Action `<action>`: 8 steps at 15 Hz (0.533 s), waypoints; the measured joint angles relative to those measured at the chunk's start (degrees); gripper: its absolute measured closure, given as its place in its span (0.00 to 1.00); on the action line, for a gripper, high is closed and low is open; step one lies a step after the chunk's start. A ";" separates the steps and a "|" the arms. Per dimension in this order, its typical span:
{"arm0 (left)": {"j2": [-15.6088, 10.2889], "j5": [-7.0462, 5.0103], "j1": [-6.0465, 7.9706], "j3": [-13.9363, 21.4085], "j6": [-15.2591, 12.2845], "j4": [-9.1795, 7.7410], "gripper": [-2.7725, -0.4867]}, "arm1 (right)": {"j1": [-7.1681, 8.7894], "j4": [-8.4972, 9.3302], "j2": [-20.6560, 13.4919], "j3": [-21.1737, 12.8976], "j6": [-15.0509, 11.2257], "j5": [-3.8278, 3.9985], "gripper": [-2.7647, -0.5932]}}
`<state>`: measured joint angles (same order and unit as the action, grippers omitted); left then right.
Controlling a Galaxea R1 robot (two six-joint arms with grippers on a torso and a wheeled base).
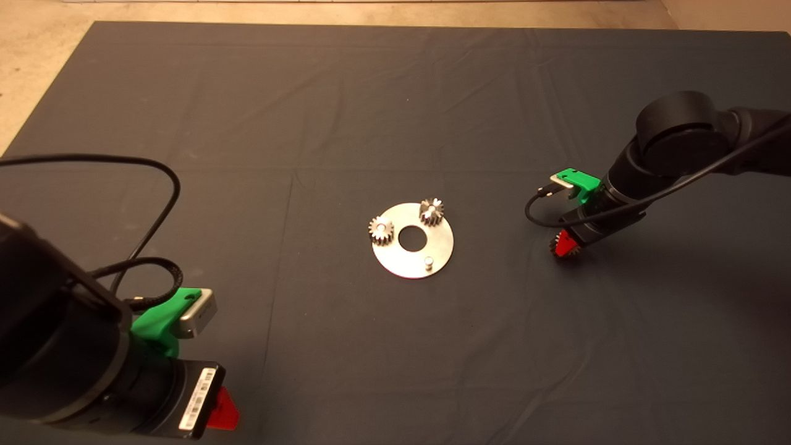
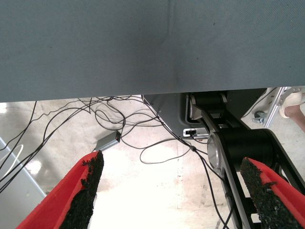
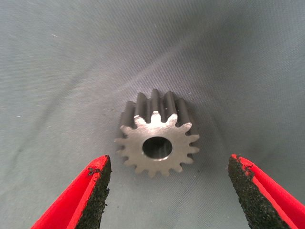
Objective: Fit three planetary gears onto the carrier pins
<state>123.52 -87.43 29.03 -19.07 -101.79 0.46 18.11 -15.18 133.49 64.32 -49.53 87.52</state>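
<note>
Right gripper (image 3: 169, 191) sits low over the mat (image 1: 395, 93) with its fingers spread wide, the third gear (image 3: 157, 138) lying flat between them, bore up — I read that as lined up for a pinch across the teeth. It rests well to the right of the carrier disc (image 1: 413, 254), where two gears (image 1: 381, 229) already sit on their pins and one bare pin (image 1: 428, 262) stands at the near edge, waiting for this last gear. My left gripper (image 2: 171, 191) waits parked at the lower left, fingers apart and holding nothing — its camera shows floor, cables and black robot arm parts beyond the mat edge
</note>
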 joint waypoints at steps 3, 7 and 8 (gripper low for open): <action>0.00 0.00 -0.12 0.00 0.00 -0.05 0.32 | -0.77 -0.01 0.00 0.75 0.00 -0.01 0.44; 0.00 -0.05 -0.12 0.00 0.00 -0.02 0.32 | -1.44 -0.04 0.00 1.08 0.00 -0.01 0.49; 0.00 -0.01 -0.12 0.00 0.00 -0.02 0.32 | -1.58 -0.04 0.00 1.19 0.00 -0.04 0.49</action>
<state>123.52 -87.44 28.90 -19.07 -101.79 0.44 16.53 -15.21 133.49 65.51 -49.53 87.48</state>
